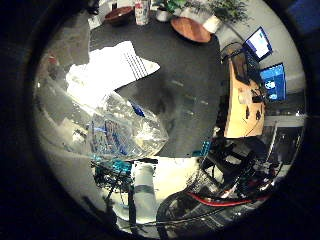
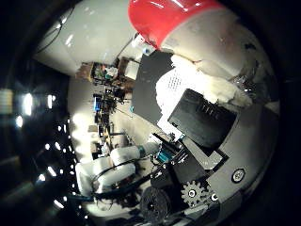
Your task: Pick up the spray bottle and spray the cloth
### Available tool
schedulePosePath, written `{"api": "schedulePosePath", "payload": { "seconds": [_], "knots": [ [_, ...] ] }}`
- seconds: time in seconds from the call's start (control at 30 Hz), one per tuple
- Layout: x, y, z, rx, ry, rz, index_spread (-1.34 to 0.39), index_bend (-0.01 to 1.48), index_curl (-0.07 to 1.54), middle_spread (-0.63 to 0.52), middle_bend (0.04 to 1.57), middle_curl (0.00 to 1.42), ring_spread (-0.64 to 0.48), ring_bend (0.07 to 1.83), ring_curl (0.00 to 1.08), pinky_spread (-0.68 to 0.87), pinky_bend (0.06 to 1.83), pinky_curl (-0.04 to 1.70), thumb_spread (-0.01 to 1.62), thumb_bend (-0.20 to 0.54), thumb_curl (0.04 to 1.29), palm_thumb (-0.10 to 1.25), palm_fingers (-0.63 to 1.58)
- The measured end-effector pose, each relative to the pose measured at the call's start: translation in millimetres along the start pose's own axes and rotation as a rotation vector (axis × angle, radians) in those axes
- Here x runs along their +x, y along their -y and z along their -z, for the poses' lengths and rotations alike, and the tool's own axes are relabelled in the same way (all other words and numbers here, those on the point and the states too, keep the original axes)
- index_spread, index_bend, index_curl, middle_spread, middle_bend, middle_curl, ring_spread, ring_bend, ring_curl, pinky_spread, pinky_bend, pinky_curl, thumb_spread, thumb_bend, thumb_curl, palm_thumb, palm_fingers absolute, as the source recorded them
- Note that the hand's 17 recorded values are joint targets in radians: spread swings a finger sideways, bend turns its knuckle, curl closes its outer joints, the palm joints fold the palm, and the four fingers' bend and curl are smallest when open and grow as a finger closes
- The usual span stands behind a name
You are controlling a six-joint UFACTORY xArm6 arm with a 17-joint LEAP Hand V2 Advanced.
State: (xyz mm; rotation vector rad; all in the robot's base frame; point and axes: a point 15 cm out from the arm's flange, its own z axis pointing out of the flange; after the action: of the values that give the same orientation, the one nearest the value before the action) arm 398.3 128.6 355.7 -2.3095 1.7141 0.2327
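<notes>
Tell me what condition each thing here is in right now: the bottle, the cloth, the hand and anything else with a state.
Spray bottle: clear, close against the palm, red top on.
Cloth: white, rumpled, lying on the dark table.
Hand: its fingers are beside the bottle; whether they grip it cannot be told.
Bowl: upright on the table.
Laptop screens: lit.
</notes>
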Motion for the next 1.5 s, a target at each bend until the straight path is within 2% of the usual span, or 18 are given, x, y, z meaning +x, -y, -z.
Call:
{"api": "schedulePosePath", "payload": {
  "seconds": [0.23, 0.53, 0.77, 0.97, 1.27, 1.5],
  "knots": [
    [4, 7, 0, -0.003, -0.002, -0.010, -0.27, 1.14, 0.65, -0.18, 1.32, 0.66, -0.21, 1.43, 0.57, -0.33, 1.28, 0.61, 0.76, -0.016, 0.94, 1.00, 1.24],
    [-12, 3, 98, 0.123, -0.023, 0.024, -0.27, 1.13, 0.65, -0.18, 1.32, 0.66, -0.21, 1.44, 0.57, -0.33, 1.28, 0.61, 0.76, -0.016, 0.94, 1.00, 1.24],
    [-23, -11, 132, 0.196, -0.030, 0.047, -0.27, 1.13, 0.65, -0.18, 1.32, 0.67, -0.21, 1.44, 0.57, -0.33, 1.28, 0.61, 0.75, -0.017, 0.95, 0.99, 1.24],
    [-24, -9, 111, 0.161, -0.018, 0.045, -0.27, 1.13, 0.65, -0.18, 1.33, 0.67, -0.21, 1.44, 0.57, -0.33, 1.28, 0.61, 0.74, -0.017, 0.95, 0.99, 1.24],
    [-2, 4, 6, 0.062, -0.010, 0.003, -0.27, 1.13, 0.65, -0.18, 1.33, 0.67, -0.21, 1.44, 0.57, -0.33, 1.28, 0.61, 0.73, -0.017, 0.95, 0.99, 1.24],
    [-4, 8, 9, 0.063, -0.008, 0.007, -0.27, 1.13, 0.65, -0.18, 1.33, 0.67, -0.21, 1.44, 0.57, -0.33, 1.28, 0.61, 0.73, -0.019, 0.96, 0.99, 1.24]
  ]
}}
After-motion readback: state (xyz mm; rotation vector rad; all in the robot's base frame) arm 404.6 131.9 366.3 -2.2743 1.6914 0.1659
